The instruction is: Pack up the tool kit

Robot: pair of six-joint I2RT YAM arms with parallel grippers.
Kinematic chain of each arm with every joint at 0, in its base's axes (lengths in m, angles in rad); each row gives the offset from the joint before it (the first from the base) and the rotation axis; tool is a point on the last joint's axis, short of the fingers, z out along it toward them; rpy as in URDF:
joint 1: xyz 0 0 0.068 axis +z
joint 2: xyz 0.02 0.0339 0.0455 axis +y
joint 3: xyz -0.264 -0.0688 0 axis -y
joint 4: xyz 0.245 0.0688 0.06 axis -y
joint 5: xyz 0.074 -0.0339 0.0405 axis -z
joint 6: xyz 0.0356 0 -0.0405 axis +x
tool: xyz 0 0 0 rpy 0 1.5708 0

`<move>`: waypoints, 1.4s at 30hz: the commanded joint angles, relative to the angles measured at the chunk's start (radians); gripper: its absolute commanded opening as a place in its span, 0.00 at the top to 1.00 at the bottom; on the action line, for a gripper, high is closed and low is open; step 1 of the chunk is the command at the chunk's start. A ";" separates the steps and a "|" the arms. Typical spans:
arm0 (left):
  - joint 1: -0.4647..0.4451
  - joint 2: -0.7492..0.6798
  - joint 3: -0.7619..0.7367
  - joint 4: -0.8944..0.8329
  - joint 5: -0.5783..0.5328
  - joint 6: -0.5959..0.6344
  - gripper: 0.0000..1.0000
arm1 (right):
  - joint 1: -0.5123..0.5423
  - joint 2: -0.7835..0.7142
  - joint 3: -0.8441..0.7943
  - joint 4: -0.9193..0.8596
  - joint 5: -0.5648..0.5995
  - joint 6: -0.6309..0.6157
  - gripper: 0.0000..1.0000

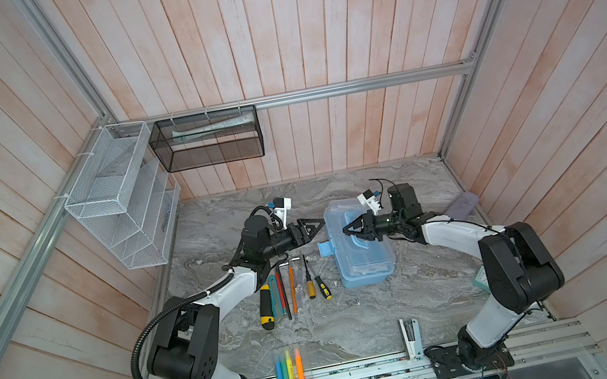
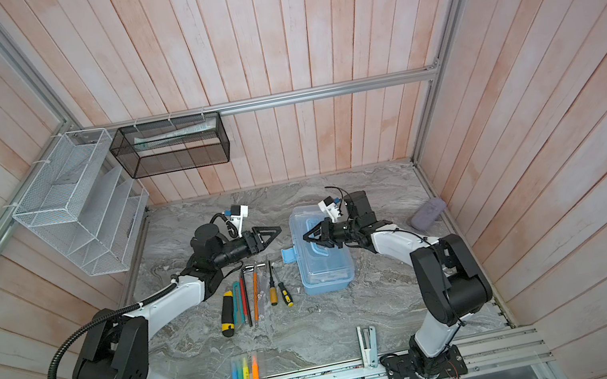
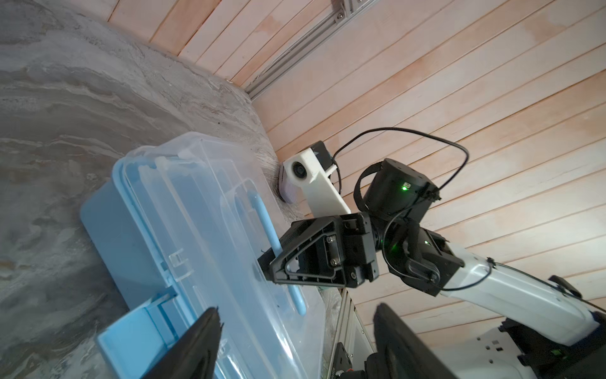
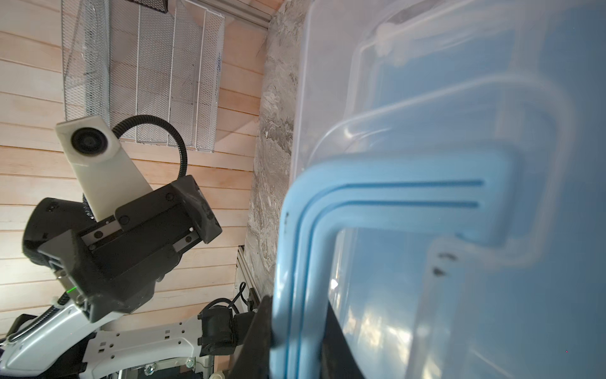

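While the box handle (image 4: 393, 203) is pinched by the right claw (image 1: 347, 230), the left claw (image 1: 318, 223) spread, tools (image 1: 292, 285) are left unpacked.

We get soft even light in both top views, weak shadows, bowed edges. Right wrist view: blue handle (image 4: 410, 197) blurred up close, glare on clear lid (image 4: 367, 323).

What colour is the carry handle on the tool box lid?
Light blue. The handle shows best in the right wrist view.
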 commanded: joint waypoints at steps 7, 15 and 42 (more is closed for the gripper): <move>0.004 0.049 0.043 -0.042 -0.027 0.037 0.16 | 0.011 -0.033 -0.010 0.212 -0.096 0.117 1.00; 0.004 0.110 0.068 0.023 -0.009 0.000 0.07 | 0.001 -0.035 -0.028 0.411 -0.187 0.292 1.00; -0.024 0.299 0.209 0.236 0.063 -0.145 0.07 | -0.020 -0.020 0.015 0.117 -0.098 0.042 0.78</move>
